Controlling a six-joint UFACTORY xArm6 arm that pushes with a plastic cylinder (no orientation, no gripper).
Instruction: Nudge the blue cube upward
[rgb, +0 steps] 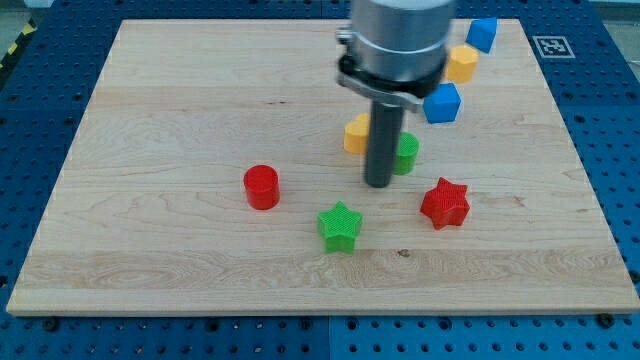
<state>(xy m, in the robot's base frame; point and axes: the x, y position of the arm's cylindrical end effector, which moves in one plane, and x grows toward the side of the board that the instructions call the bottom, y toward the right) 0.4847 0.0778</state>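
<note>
A blue cube (442, 103) lies on the wooden board (180, 110) at the upper right, just right of my arm. Another blue block (483, 34) lies near the board's top right corner. My tip (378, 183) rests on the board below and left of the blue cube, touching or just beside a green block (406, 152) that the rod partly hides. A yellow block (356, 134) sits just left of the rod, partly hidden.
A second yellow block (461, 63) lies between the two blue ones. A red cylinder (262, 187) stands left of the tip. A green star (340, 226) lies below-left of the tip, a red star (445, 203) below-right.
</note>
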